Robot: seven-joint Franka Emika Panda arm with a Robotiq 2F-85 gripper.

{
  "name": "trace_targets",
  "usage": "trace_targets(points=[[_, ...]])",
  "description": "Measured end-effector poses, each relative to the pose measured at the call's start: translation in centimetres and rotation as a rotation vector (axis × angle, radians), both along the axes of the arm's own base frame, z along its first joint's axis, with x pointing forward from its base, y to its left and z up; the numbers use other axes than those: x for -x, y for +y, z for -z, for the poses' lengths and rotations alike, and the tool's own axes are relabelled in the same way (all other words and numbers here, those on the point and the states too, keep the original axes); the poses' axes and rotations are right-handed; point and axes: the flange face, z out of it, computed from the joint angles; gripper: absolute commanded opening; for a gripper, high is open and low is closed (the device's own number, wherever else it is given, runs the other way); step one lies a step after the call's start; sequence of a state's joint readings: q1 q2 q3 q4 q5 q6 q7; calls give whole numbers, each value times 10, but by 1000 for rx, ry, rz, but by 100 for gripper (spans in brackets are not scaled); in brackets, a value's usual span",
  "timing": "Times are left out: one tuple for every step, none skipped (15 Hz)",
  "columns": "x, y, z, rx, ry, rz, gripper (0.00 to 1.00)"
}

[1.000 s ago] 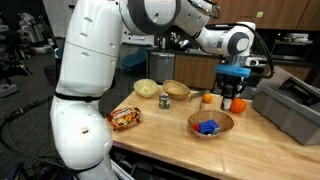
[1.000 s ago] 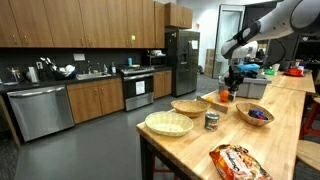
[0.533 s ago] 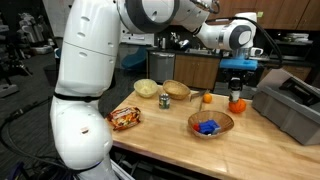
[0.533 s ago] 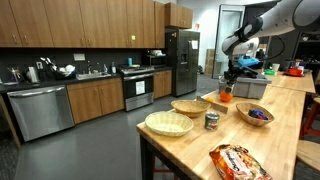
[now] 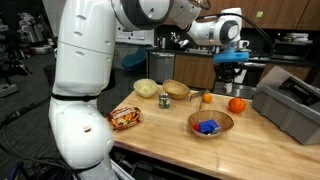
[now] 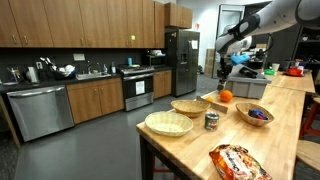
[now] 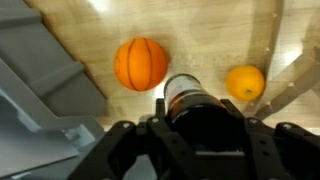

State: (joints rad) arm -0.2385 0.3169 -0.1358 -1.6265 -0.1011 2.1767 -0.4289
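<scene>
Arm stretched out, gripper held high.
In an exterior view the white arm (image 5: pixel 90 80) reached from the frame's left toward its upper right, with the wrist bent over, the gripper (image 5: pixel 232 72) pointing straight down and the jaws partly open around a can.

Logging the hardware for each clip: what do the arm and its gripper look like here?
The arm is glossy white, built of bulky rounded segments with dark rings at the joints. The gripper is black, with a blue block mounted just above it. No markings are legible.
</scene>
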Motion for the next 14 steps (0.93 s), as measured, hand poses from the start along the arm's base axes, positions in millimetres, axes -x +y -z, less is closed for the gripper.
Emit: trace_targets(points=[[-7, 26, 3, -2, 7, -45, 30], [-13, 53, 4, -3, 12, -89, 30], [-19, 78, 3, 2, 13, -131, 30], [-23, 101, 0, 13, 12, -172, 30], [-26, 120, -6, 26, 9, -206, 30], [-27, 136, -11, 41, 4, -235, 30], [-27, 148, -18, 55, -2, -259, 30], [-27, 158, -25, 66, -8, -279, 30], [-26, 166, -30, 76, -11, -294, 30], [-25, 172, -34, 82, -11, -306, 30], [-24, 179, -36, 87, -9, -318, 30], [-23, 185, -36, 88, -5, -330, 30], [-21, 192, -35, 86, 0, -341, 30], [-19, 199, -33, 83, 6, -352, 30]])
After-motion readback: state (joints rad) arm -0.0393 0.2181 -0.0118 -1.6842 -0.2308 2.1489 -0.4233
